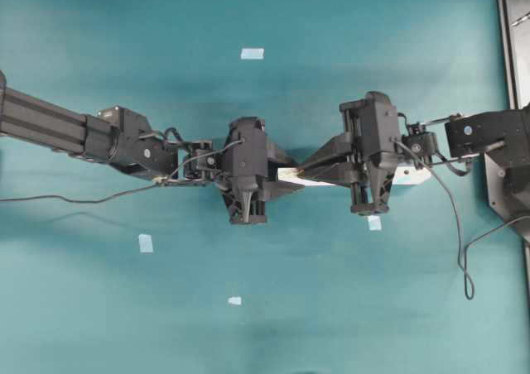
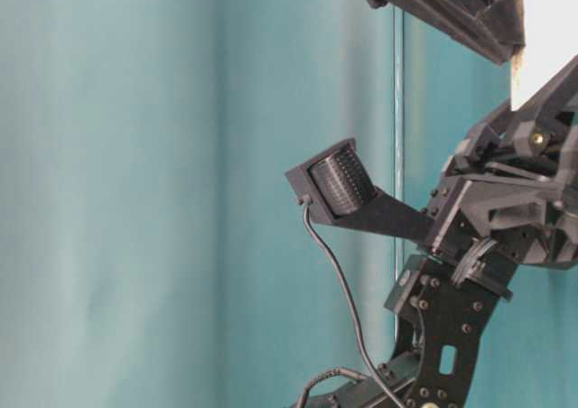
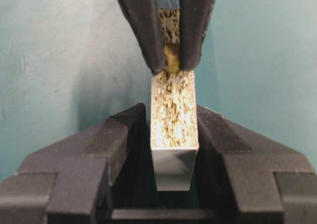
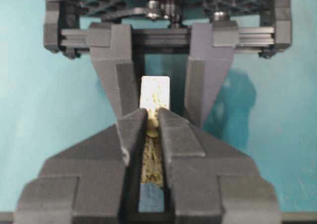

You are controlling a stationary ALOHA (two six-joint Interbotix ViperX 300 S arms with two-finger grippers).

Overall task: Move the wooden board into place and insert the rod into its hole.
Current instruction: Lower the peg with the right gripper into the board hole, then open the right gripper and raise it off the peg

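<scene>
The wooden board [image 1: 411, 175] lies level between the two arms, rough chipboard edge turned up. My left gripper [image 1: 287, 175] is shut on its left end; in the left wrist view the fingers [image 3: 124, 130] press both flat faces of the board [image 3: 173, 135]. My right gripper [image 1: 308, 170] reaches over the same end, shut on the rod [image 3: 172, 59], a small yellowish peg. In the right wrist view the rod [image 4: 153, 127] sits pinched at my right gripper's [image 4: 152, 118] tips, against the board's edge [image 4: 155, 91]. The hole is hidden under the rod and fingers.
Pale-blue tape squares lie on the teal table at the back [image 1: 252, 54], left front [image 1: 146, 242], front [image 1: 235, 300] and just below the right gripper [image 1: 374, 222]. A black frame [image 1: 512, 59] runs down the right edge. Cables trail from both arms.
</scene>
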